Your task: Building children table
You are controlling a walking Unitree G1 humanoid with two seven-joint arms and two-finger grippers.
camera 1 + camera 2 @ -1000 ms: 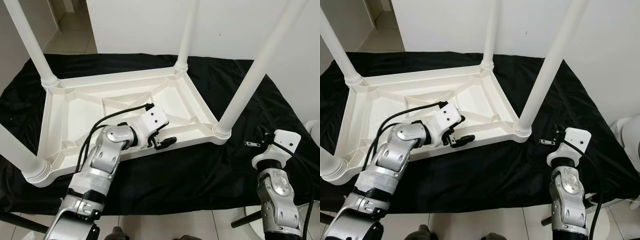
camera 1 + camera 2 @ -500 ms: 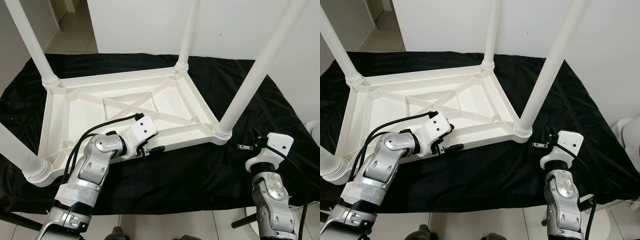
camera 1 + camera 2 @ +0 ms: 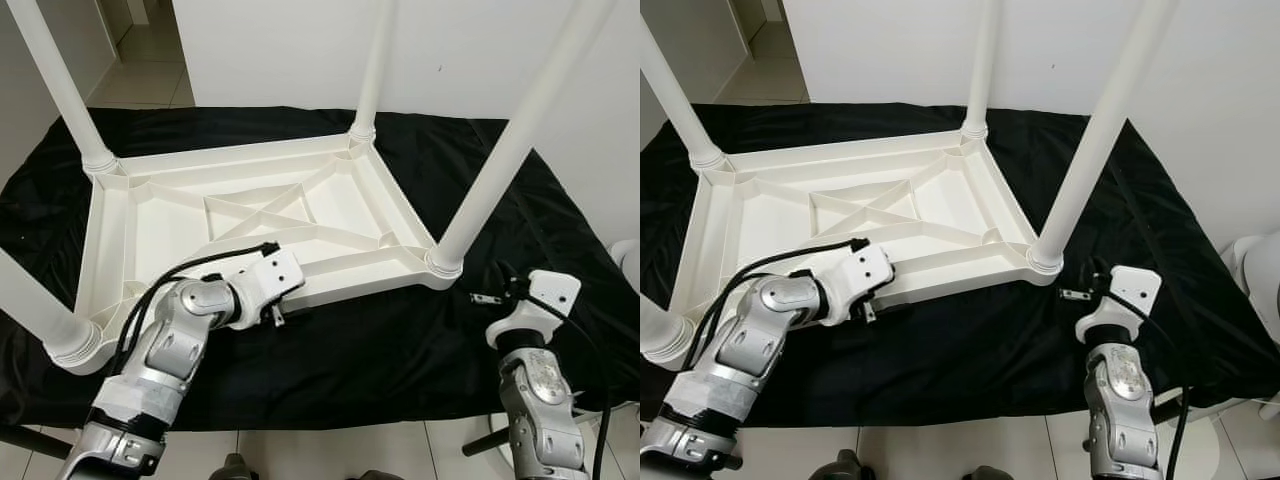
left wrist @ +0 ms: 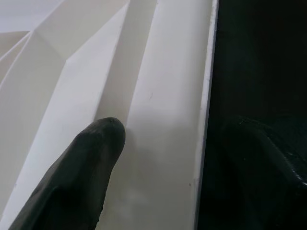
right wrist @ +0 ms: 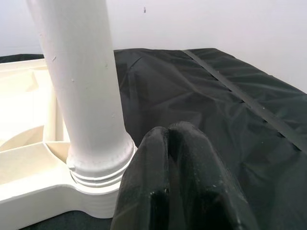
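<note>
A white plastic children's table (image 3: pixel 112 262) lies upside down on a black cloth, its legs pointing up. My left gripper (image 3: pixel 276 314) is at the table's near rim, open. In the left wrist view one finger (image 4: pixel 91 158) rests on the white underside and the other hangs over the cloth, with the rim edge between them. My right gripper (image 3: pixel 488 298) hovers low over the cloth just right of the near-right leg (image 3: pixel 492 165). Its fingers (image 5: pixel 169 143) are shut together with nothing in them, and the leg's base (image 5: pixel 98 163) is close beside them.
The black cloth (image 3: pixel 400 345) spreads past the table on all sides. A white wall stands behind it, and tiled floor shows at the front edge. A doorway opens at the back left. A white rounded object (image 3: pixel 630 255) sits at the far right.
My left gripper has drawn back from over the table's ribbed underside to its near rim and dropped lower. My right gripper has shifted slightly left, toward the near-right leg.
</note>
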